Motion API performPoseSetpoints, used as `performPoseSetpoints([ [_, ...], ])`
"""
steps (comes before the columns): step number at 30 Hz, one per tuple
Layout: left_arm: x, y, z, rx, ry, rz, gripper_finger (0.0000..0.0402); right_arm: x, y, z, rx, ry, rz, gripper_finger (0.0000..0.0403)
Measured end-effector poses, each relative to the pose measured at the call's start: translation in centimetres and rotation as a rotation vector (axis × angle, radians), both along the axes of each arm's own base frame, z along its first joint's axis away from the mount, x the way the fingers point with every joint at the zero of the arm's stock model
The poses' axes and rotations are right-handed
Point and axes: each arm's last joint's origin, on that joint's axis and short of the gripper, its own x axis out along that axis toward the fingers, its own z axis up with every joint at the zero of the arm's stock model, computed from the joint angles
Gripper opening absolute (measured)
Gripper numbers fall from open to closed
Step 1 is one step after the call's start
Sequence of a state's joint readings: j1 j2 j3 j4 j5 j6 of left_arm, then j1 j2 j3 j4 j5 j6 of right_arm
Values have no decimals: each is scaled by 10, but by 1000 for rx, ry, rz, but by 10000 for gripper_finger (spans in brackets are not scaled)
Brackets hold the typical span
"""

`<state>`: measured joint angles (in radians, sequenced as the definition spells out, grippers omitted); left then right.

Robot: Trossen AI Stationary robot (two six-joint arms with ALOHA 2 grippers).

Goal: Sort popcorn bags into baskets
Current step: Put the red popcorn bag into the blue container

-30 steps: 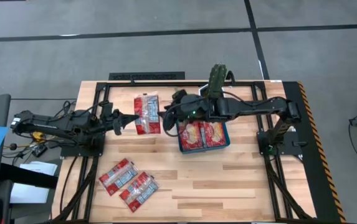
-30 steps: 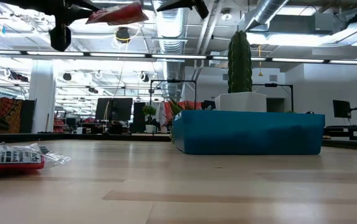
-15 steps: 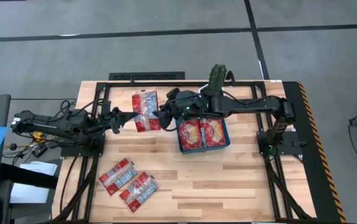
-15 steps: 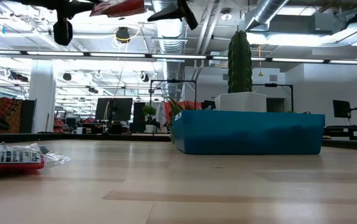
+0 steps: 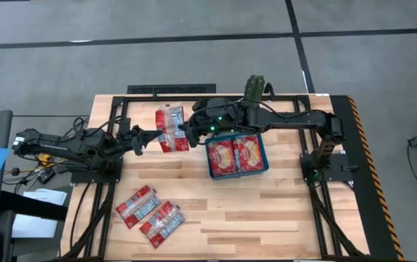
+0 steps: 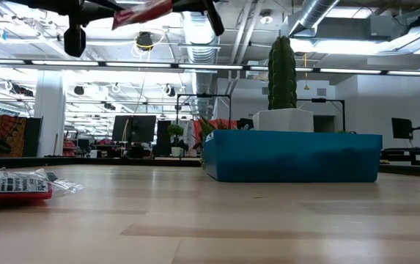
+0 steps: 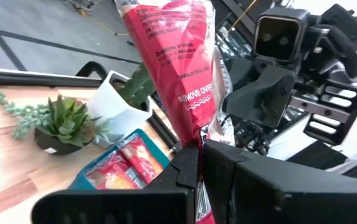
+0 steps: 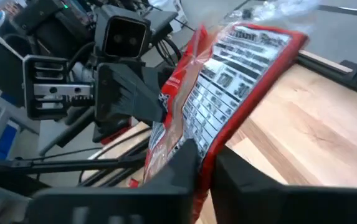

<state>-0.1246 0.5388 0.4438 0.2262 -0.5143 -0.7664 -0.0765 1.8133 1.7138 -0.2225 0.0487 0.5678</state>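
One red popcorn bag hangs in the air over the table's far left part, between both grippers. My left gripper is shut on its left end and my right gripper is shut on its right end. In the low view the bag shows at the top, tilted. The teal-blue basket stands at the table's middle, with two bags lying flat inside. Two more bags lie flat on the wood at the near left. My left gripper pinches the bag's sealed end between its two fingers, coming level from the table's left. The bag is lifted clear of the table and stretches away from the fingers toward the other gripper. My right gripper pinches the bag's opposite edge between its two fingers, coming level from the table's right. The bag's printed back panel reaches away from the fingers, clear of the table.
A cactus in a white pot stands just behind the basket, and a small succulent stands beside it. Black frame rails run along the table's far and side edges. Bare wood lies at the near right.
My right gripper has gone toward the table's left edge, up to the held bag, and has shut on its right end. The bag has stayed in the air in my left gripper and has tipped a little, its right end higher.
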Motion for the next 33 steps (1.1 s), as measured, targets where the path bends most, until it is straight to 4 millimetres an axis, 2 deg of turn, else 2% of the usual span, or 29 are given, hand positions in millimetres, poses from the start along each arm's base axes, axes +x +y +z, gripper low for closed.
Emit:
performPoseSetpoints([
  [2,2,0,-1,-8,8,3,0,0,-2,0,3,5,5,15],
  [6,6,0,-4,-37,16,19,7,-1,-5,-3,16,28,7,16],
  [9,6,0,-4,-31,23,14,27,-8,-7,0,20,56,6,7],
  [16,5,-1,-3,3,22,9,115,-41,-8,17,-8,169,20,6],
  [22,5,0,-4,10,38,10,175,-77,0,23,-4,305,22,6],
  [26,6,0,-5,11,49,11,194,-106,2,7,72,287,-17,6],
  [30,6,0,-7,13,69,11,199,-131,9,-25,180,168,-60,12],
  [33,6,0,-7,4,65,11,199,-143,16,-58,253,112,-68,8],
])
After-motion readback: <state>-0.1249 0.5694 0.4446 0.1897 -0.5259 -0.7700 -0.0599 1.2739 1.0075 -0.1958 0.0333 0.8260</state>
